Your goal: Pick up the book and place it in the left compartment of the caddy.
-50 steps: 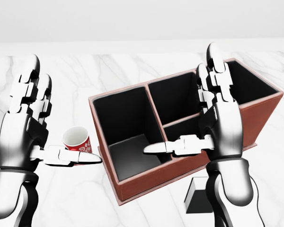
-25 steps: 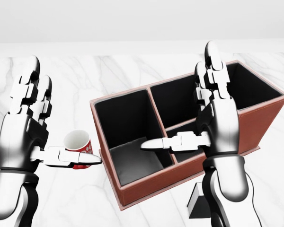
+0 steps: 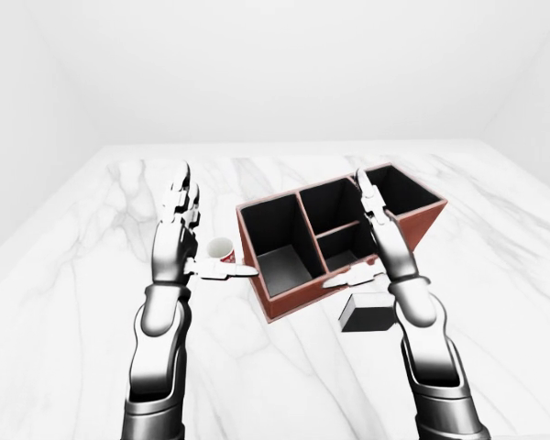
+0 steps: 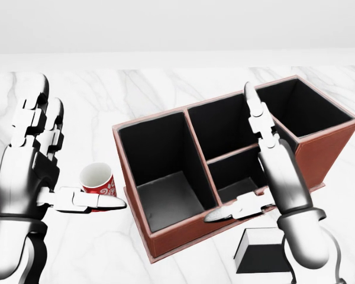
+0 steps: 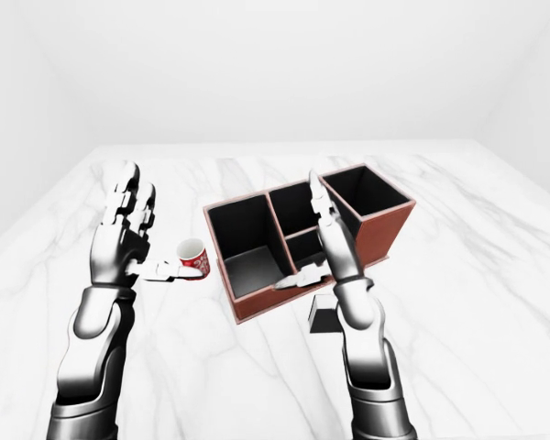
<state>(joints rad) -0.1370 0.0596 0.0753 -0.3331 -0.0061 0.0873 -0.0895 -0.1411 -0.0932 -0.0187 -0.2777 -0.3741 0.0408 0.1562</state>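
The book (image 4: 257, 254) is a dark flat block lying on the marble at the bottom right of the head view, just below the caddy's near wall; my right wrist covers part of it. The caddy (image 4: 183, 229) is a red-brown box with black compartments, and its large left compartment (image 4: 160, 171) holds nothing. My right hand (image 4: 231, 155) hovers open over the caddy's right half, fingers stretched upward and thumb pointing left across the near wall. At the left of the view my left hand (image 4: 74, 154) is open too, its thumb tip close to the caddy's left wall.
A red and white mug (image 4: 98, 179) stands upright behind my left thumb, near the caddy's left wall. White marble tabletop (image 3: 284, 385) spreads all round, with pale walls behind it.
My right hand has dropped toward the bottom right and tilted, so its thumb now lies over the caddy's near wall and more of the book shows. The left hand has hardly moved.
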